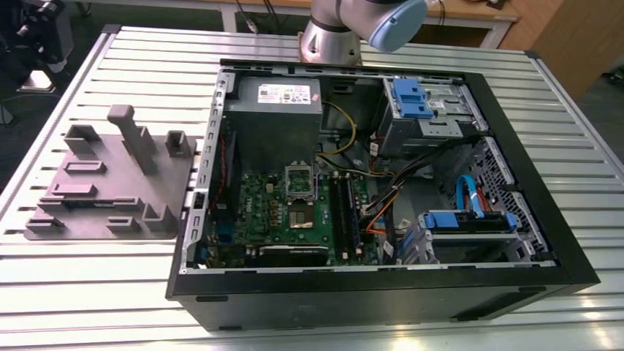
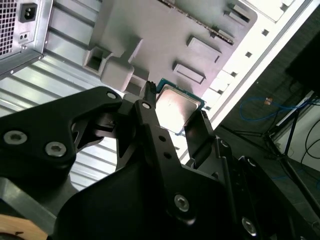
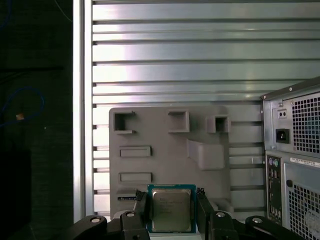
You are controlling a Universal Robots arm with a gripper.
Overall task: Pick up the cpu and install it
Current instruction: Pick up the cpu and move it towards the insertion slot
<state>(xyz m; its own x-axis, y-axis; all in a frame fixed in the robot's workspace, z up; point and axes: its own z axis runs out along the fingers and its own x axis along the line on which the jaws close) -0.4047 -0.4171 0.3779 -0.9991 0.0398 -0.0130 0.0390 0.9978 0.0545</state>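
The pincer [image 3: 172,200] is clenched on the cpu [image 3: 171,212] by two opposite edges, apparently aloft over the grey plate [image 1: 107,183] at the exterior view's left on the table [image 1: 98,292]. The chip is likely light, stiff and delicate underneath, so the edges suit gripping.

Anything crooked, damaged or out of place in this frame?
Nothing stands out. The cpu sits square in the gripper, the grey plate lies flat with its holders upright, and the open computer case shows no loose or spilled parts.
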